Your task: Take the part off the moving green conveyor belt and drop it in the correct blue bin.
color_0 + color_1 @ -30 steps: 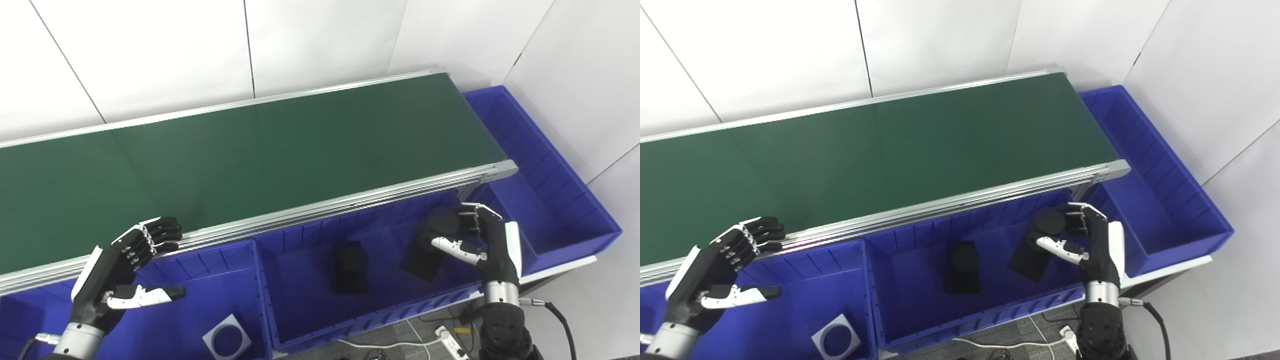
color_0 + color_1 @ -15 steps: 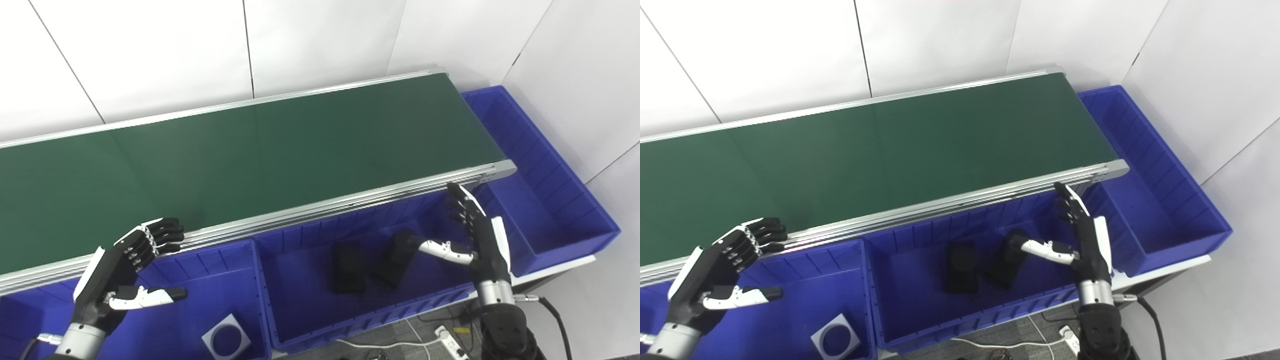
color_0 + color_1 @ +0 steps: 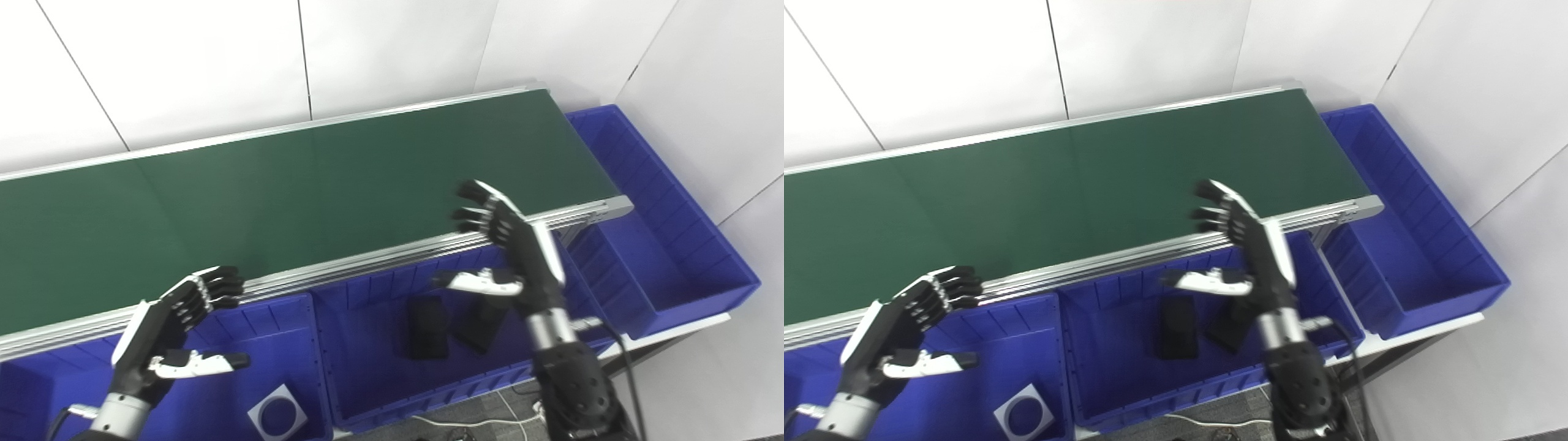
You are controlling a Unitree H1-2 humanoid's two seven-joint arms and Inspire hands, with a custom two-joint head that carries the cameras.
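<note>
Your right hand (image 3: 511, 245), fingers spread and empty, hovers over the near rail of the belt (image 3: 306, 190). Two black parts (image 3: 429, 327) lie in the middle bin (image 3: 392, 398) below it. Your left hand (image 3: 174, 324) is also open and empty.

Two parts (image 3: 429, 327) in middle bin (image 3: 367, 392)
</note>
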